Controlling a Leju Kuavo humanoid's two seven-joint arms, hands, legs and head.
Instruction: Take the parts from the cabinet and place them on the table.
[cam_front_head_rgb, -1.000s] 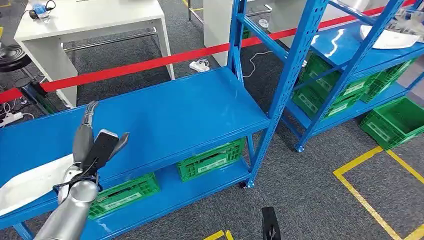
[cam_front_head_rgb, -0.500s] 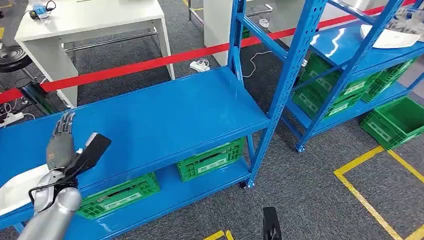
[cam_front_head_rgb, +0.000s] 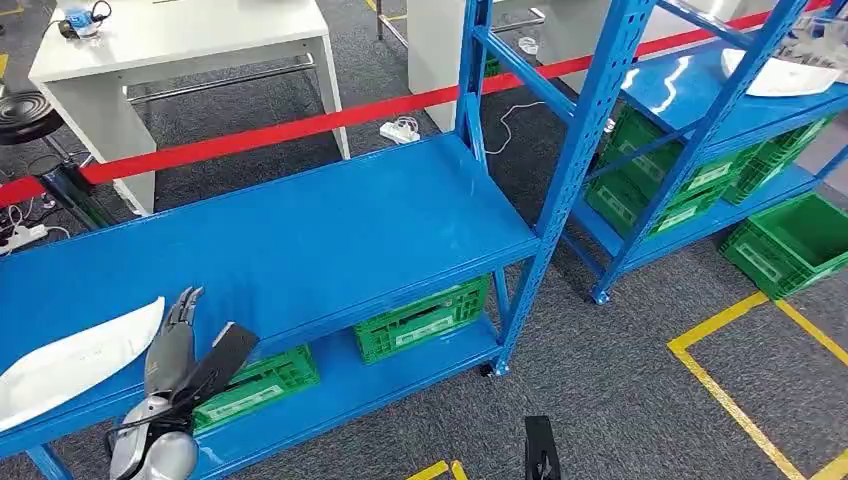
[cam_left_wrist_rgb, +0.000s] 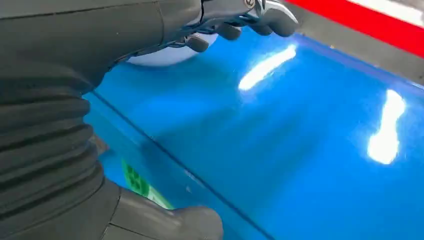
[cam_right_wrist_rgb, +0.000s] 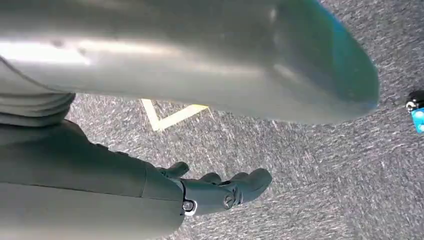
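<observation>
Fingers of the left hand (cam_front_head_rgb: 185, 350) are spread apart and hold nothing; it hovers at the front edge of the blue shelf (cam_front_head_rgb: 330, 230), just beside the white part (cam_front_head_rgb: 75, 360), which lies flat on that shelf's left end. Fingers of the right hand (cam_right_wrist_rgb: 220, 192) are loosely curled, apart, empty, over grey carpet (cam_right_wrist_rgb: 310, 165). Green crates (cam_front_head_rgb: 420, 320) sit beneath the shelf.

- We see bright, even overhead light in the head view, shadows soft.
- White glare streaks the blue shelf (cam_left_wrist_rgb: 310, 150) in our left wrist view.
- Our right wrist view blurs up close.
</observation>
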